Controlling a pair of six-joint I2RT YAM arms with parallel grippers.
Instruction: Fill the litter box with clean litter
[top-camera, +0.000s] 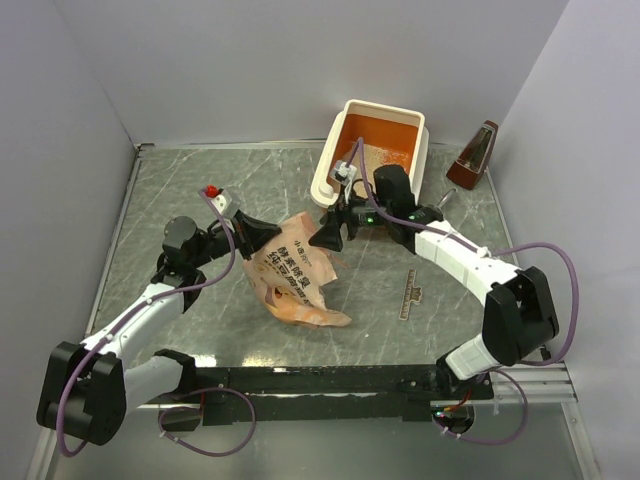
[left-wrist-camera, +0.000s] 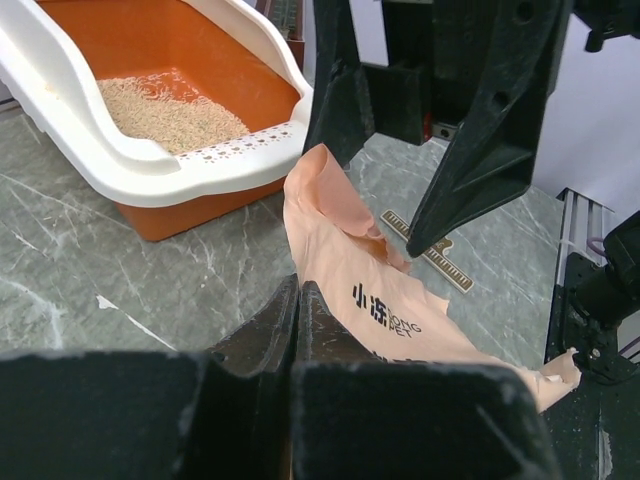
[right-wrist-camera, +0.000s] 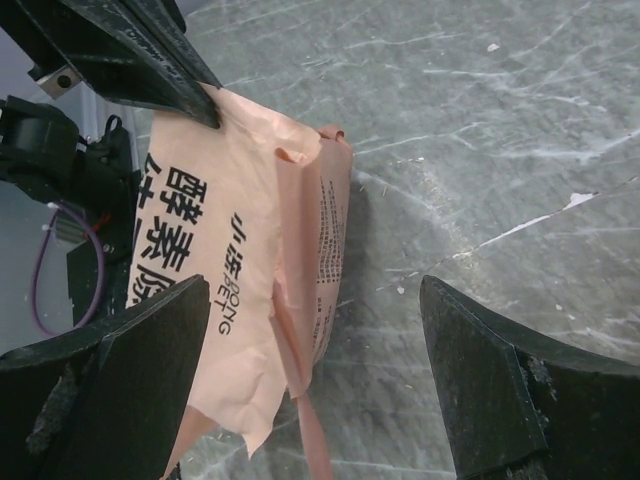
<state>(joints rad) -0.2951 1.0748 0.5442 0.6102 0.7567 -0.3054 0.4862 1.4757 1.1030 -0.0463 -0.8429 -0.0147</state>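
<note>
Cream-white plastic tray: rectangular litter box (top-camera: 380, 104), bright orange inside, standing at the far side of the table. It is the reference for every position below.
Contents of litter box: clean litter (left-wrist-camera: 165, 110), pale beige fine granules, lying as a thin patch on the orange floor toward the box's near end. The far part of the floor shows bare orange.
Surface: grey-green marbled tabletop (top-camera: 180, 200), carrying the litter box and every item listed here.
Bag: peach-pink plastic bag (top-camera: 300, 275) with black lettering, crumpled, wholly outside the litter box. It sits off the box's near left corner, toward the arm bases. Its lower part lies on the tabletop and its upper edge stands raised.
Left gripper (left-wrist-camera: 298, 292): black, jaws closed. The tips meet on the bag's edge on the side away from the litter box, and the film appears pinched between them.
Right gripper (right-wrist-camera: 315, 300): black, jaws spread wide, positioned just short of the litter box's near left corner. One finger hangs over the bag and the other over bare tabletop, with the bag's folded edge between them. Nothing is clamped. Contact between the fingers and the bag cannot be confirmed.
Ruler: flat tan strip (top-camera: 409, 292) with printed marks, lying on the tabletop on the arm-base side of the litter box, well apart from it.
Wedge-shaped object: dark red-brown, upright (top-camera: 475, 158), near the litter box's right wall but not touching it.
</note>
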